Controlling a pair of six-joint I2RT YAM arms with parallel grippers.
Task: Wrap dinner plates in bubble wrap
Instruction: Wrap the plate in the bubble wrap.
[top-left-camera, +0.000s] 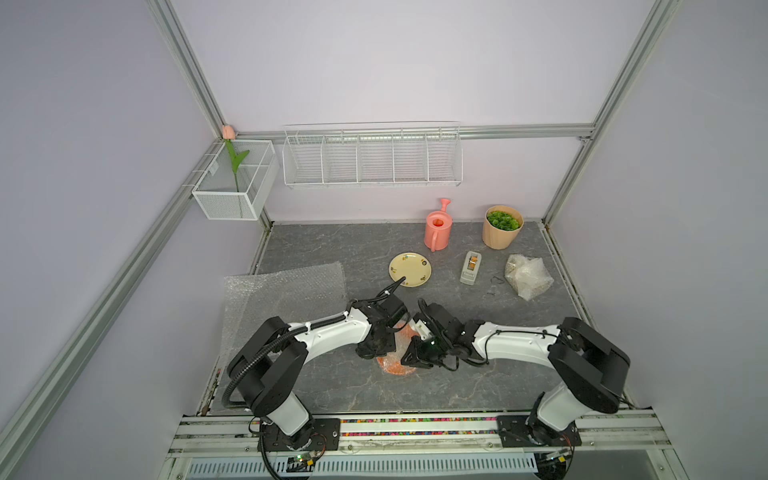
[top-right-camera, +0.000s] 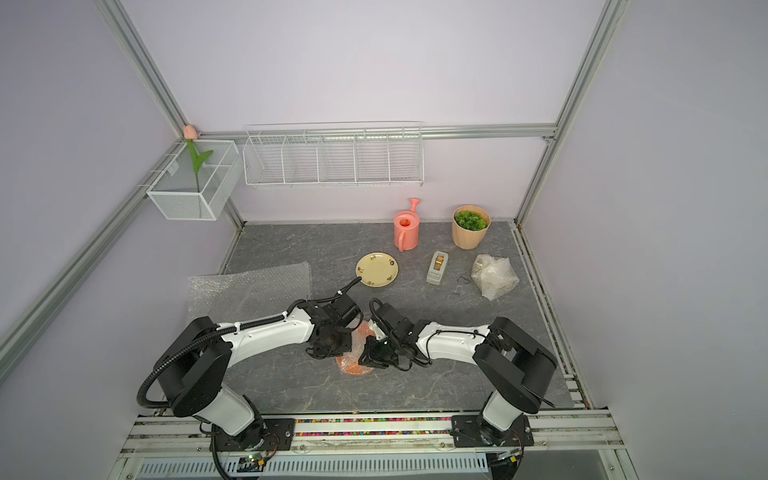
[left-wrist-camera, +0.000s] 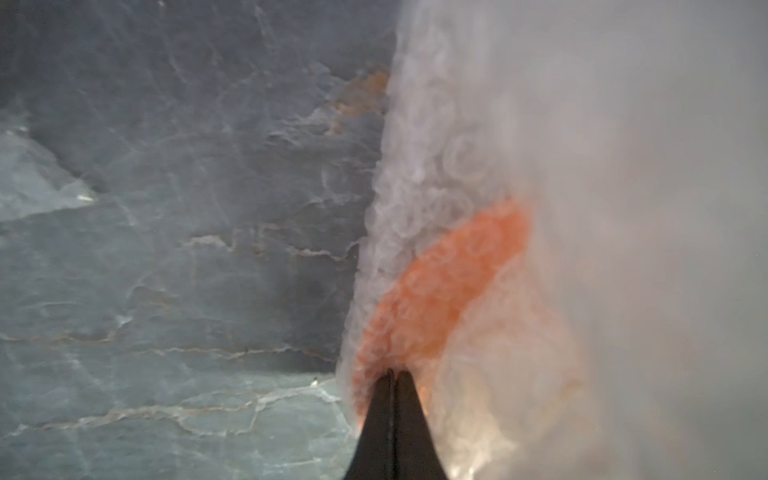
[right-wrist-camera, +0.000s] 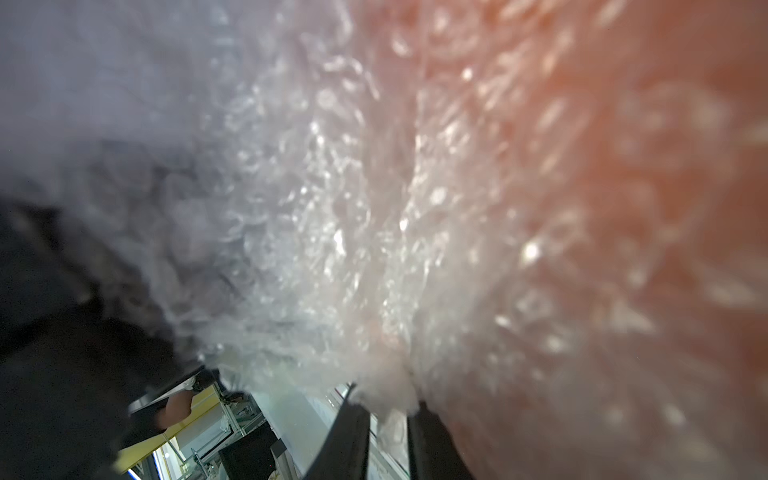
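Orange plate (top-left-camera: 395, 366) under whitish bubble wrap (left-wrist-camera: 436, 174); cream plate (top-left-camera: 409, 269) with small dark motifs; grey veined counter (top-left-camera: 332, 249); pink watering can (top-left-camera: 438, 230); tan pot (top-left-camera: 502, 227), green plant; black claws.

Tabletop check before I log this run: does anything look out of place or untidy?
Mostly tidy. The flat clear bubble wrap sheet overhangs the dark stone-patterned table's left edge. A few small dark scraps lie loose between the grey tape dispenser and the crumpled bubble-wrap bundle. Nothing looks spilled or broken.
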